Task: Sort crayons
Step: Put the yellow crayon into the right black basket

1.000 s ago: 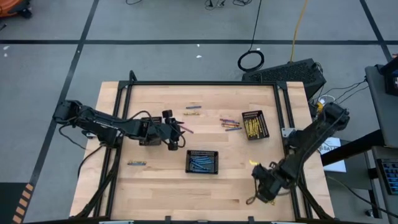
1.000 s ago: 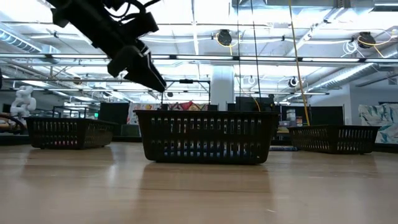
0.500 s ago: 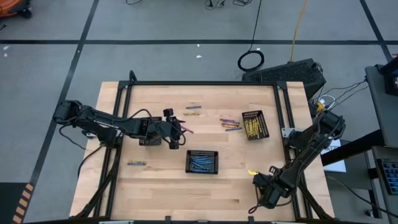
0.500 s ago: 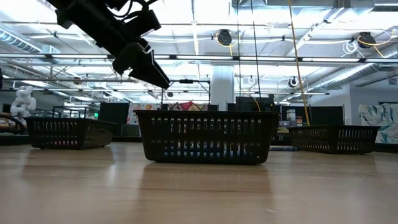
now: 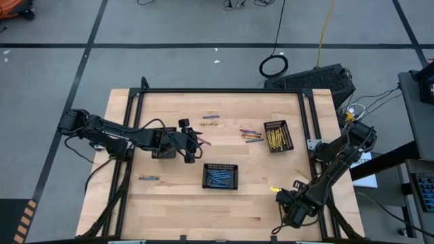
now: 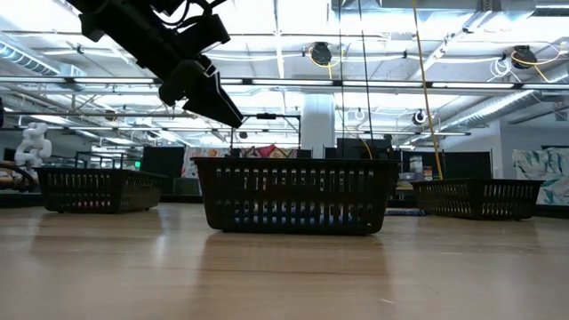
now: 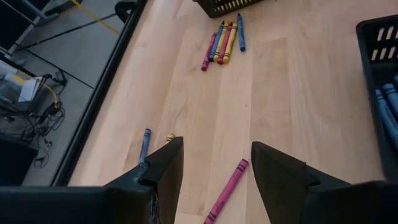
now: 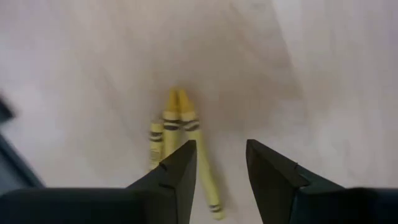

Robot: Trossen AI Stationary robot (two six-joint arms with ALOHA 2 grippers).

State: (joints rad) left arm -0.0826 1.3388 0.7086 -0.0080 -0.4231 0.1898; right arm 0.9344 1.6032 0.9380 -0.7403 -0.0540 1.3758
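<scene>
The right arm has come down a little near the near right corner of the tabletop (image 5: 169, 203) during the last second, and its right gripper (image 5: 288, 203) now hangs there with the fingers apart and nothing between them. In the right wrist view a few yellow crayons (image 8: 180, 140) lie on the wood just ahead of the open fingers (image 8: 177, 171). I think this arm is lining up to pick one of them, probably for the tray with yellow crayons (image 5: 277, 135). The left gripper (image 5: 193, 142) has hardly moved; it stays over the middle left, fingers apart and empty, with a pink crayon (image 7: 227, 190) lying between and just ahead of them. A mixed group of crayons (image 5: 251, 135) waits beside the yellow tray, two more (image 5: 209, 120) lie further back, and a blue and a yellow crayon (image 5: 149, 177) lie together at the left. The tray with blue crayons (image 5: 221, 176) sits in the middle. Much sorting remains.
</scene>
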